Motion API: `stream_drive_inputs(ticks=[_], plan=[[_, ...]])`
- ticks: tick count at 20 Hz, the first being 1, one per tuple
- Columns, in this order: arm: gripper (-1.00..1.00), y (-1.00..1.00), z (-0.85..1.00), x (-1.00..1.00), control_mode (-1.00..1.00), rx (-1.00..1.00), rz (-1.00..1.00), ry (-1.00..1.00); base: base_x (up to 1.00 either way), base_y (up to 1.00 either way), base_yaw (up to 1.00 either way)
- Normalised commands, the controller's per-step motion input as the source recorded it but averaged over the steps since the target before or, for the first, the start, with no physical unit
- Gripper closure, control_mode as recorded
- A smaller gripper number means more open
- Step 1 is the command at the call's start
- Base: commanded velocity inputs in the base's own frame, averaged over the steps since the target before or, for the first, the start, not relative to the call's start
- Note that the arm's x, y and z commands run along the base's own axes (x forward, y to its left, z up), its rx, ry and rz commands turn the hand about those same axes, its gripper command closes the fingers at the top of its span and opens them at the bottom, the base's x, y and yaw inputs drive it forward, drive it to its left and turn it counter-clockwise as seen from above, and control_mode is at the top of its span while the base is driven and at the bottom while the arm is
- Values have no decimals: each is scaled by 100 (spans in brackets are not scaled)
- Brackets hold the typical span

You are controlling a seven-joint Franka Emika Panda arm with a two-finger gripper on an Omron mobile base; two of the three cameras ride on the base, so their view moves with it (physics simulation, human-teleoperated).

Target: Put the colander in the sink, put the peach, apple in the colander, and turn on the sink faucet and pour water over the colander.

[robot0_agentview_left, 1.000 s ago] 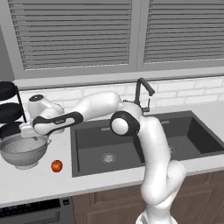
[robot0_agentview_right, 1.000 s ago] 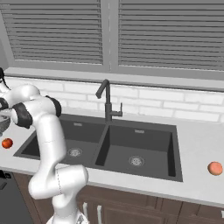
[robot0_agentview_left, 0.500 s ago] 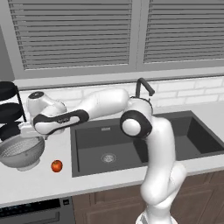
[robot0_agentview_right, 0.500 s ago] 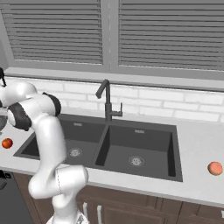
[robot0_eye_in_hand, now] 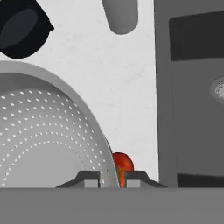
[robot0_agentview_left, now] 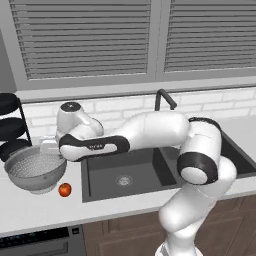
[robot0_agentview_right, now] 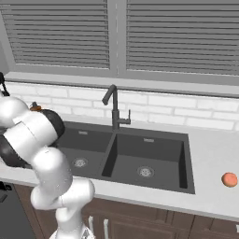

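The silver perforated colander (robot0_agentview_left: pixel 34 170) is held just above the counter left of the dark double sink (robot0_agentview_left: pixel 131 175). My gripper (robot0_eye_in_hand: pixel 109 179) is shut on the colander (robot0_eye_in_hand: pixel 48 135) at its right rim, which runs between the two fingertips. The red apple (robot0_agentview_left: pixel 64 189) lies on the counter just in front of the colander, and in the hand view the apple (robot0_eye_in_hand: pixel 124 163) sits right beyond the rim. The peach (robot0_agentview_right: pixel 229 179) lies far off on the counter right of the sink (robot0_agentview_right: pixel 140 154). The dark gooseneck faucet (robot0_agentview_right: pixel 113 105) stands behind the basins with no water running.
A rack of black round dishes (robot0_agentview_left: pixel 11 125) stands against the wall left of the colander, and one black dish (robot0_eye_in_hand: pixel 21 25) shows in the hand view. A grey rounded bottle (robot0_eye_in_hand: pixel 120 15) stands on the counter beyond. My arm (robot0_agentview_left: pixel 150 132) spans the left basin.
The jaws have closed on the colander's rim. The arm has swung lower and forward over the left basin. The colander has shifted slightly toward the sink; the apple has not moved.
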Motion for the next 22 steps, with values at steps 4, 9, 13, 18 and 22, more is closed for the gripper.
stream_drive_inputs(ticks=[4,9,13,18,22], plan=[[100,-93,68,-69,-100,6,-27,-8,0,0,0],[100,-79,59,-31,-100,0,-50,0,0,0,0],[100,-83,69,-31,-100,0,-55,3,0,0,0],[100,-73,52,-22,-100,0,-59,7,0,0,0],[100,-49,3,-1,-100,0,-66,15,0,0,0]])
